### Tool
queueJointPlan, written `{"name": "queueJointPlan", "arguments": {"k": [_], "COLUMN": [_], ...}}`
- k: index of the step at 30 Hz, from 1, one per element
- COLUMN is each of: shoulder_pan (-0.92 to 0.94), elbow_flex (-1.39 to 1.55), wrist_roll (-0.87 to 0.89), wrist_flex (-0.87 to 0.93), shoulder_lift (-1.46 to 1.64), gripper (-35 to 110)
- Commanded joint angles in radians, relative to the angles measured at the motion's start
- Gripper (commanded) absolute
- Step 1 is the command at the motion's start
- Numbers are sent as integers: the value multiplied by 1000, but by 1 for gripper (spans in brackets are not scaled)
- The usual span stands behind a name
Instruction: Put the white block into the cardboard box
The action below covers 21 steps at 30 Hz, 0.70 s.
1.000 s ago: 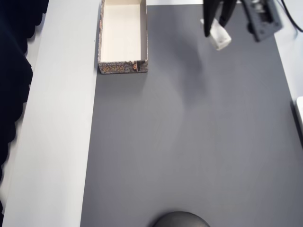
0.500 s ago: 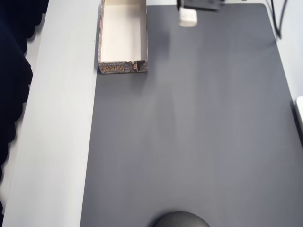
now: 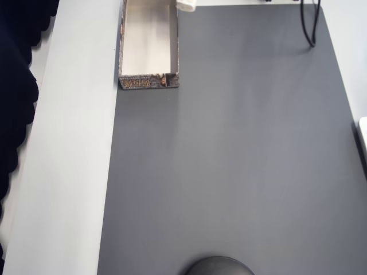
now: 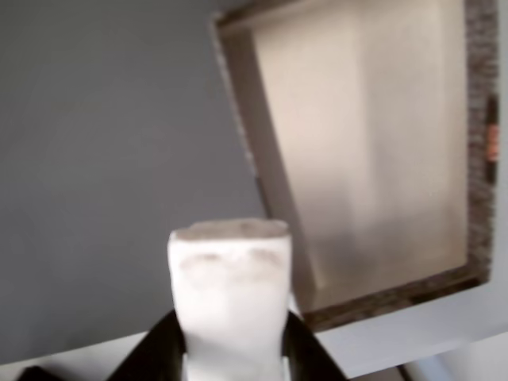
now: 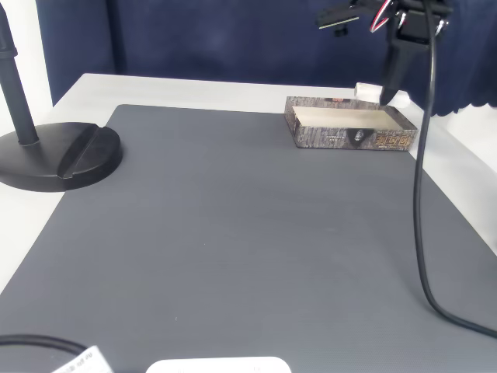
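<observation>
Aloft, hand (image 4: 230,349) grips white block (image 4: 230,294) beside cardboard box (image 3: 149,82) — orange lettering unreadable.

Even, bright, diffuse lighting; soft shadows only. Wrist view is blurred throughout, with the white block (image 4: 229,298) overexposed and its edges smeared. The cardboard box (image 3: 148,81) interior is shaded along its left wall. No glare is seen on the grey mat (image 5: 233,233).

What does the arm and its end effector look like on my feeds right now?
In the wrist view the end effector has two black fingers. In the fixed view the arm is black, with red and white wires near its top, and a black cable hangs from it onto the grey mat.
</observation>
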Motion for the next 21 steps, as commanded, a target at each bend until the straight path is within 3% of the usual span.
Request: {"name": "queueJointPlan", "arguments": {"k": [1, 21], "shoulder_pan": [38, 103], "elbow_flex": [-166, -637], "wrist_roll": [103, 390], "wrist_flex": [9, 14], "shoulder_lift": [-31, -449], "gripper": [-2, -2]}}
